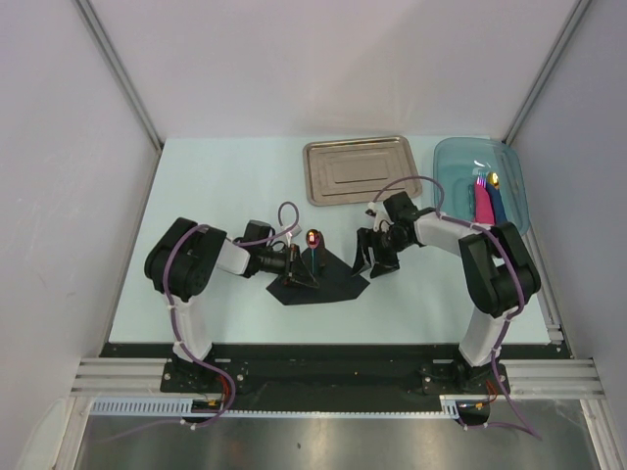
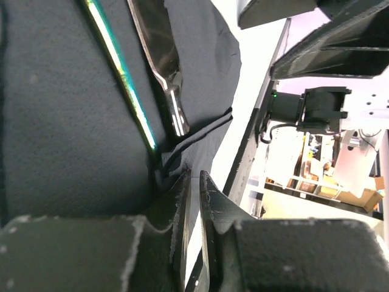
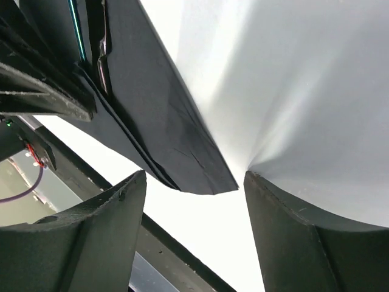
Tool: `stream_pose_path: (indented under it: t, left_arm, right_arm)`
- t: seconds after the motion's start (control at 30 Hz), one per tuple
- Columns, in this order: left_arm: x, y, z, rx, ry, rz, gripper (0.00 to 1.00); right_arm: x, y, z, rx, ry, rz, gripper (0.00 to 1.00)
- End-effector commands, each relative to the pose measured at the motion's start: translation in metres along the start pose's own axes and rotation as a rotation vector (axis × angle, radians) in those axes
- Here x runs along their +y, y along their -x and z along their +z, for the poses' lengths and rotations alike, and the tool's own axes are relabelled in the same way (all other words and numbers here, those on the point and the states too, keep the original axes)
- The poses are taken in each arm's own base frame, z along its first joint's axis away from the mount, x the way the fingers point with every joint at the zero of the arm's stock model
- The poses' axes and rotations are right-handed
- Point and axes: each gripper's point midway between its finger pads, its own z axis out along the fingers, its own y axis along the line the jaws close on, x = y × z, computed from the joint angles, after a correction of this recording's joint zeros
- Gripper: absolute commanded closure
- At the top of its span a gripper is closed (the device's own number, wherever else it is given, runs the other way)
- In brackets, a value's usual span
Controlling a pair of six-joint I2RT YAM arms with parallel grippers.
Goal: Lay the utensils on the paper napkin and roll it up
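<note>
Left jaws nearly closed, pinching creased matte black napkin (image 2: 61, 121), right jaws wide apart, empty

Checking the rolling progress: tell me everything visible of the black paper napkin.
The paper napkin is a thin, matte black sheet, creased and partly folded, lying on the table between the arms. Both utensils lie on it. The left gripper pinches a wrinkled fold at its edge; one pointed corner sits untouched between the fingers of the open right gripper.
</note>
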Motion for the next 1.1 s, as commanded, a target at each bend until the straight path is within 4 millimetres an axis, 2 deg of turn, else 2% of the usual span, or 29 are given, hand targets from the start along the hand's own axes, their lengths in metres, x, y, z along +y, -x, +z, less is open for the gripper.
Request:
stream_pose_path:
  t: [0.0,0.1,0.27,0.33,0.47,0.7,0.83,1.0,1.07]
  left_arm:
    - [0.008,0.008,0.0,-0.018,0.021,0.041,0.85]
    - [0.008,0.009,0.0,-0.018,0.021,0.04,0.85]
    - [0.009,0.01,0.0,-0.022,0.022,0.038,0.84]
    - [0.01,0.01,0.001,-0.021,0.023,0.036,0.84]
    - [0.01,0.012,0.001,-0.027,0.023,0.036,0.84]
    - [0.009,0.015,0.0,-0.035,0.023,0.044,0.84]
    - [0.01,0.015,0.0,-0.04,0.024,0.034,0.84]
    - [0.009,0.016,0.0,-0.041,0.023,0.033,0.84]
    - [0.009,0.017,0.0,-0.042,0.024,0.031,0.84]
  right_arm:
    - [-0.019,-0.009,-0.002,0.018,-0.093,-0.009,0.29]
    - [-0.018,-0.018,0.007,0.057,-0.065,0.008,0.3]
    - [0.008,-0.025,0.026,0.122,0.124,0.063,0.4]
    - [0.022,-0.021,0.028,0.135,0.214,0.081,0.43]
    - [0.038,-0.01,0.021,0.117,0.299,0.089,0.45]
    - [0.067,-0.007,0.002,0.136,0.459,0.132,0.46]
    - [0.06,-0.005,0.0,0.144,0.462,0.235,0.31]
    - [0.051,-0.013,0.003,0.168,0.461,0.31,0.26]
    - [0.046,-0.023,0.008,0.203,0.456,0.362,0.25]
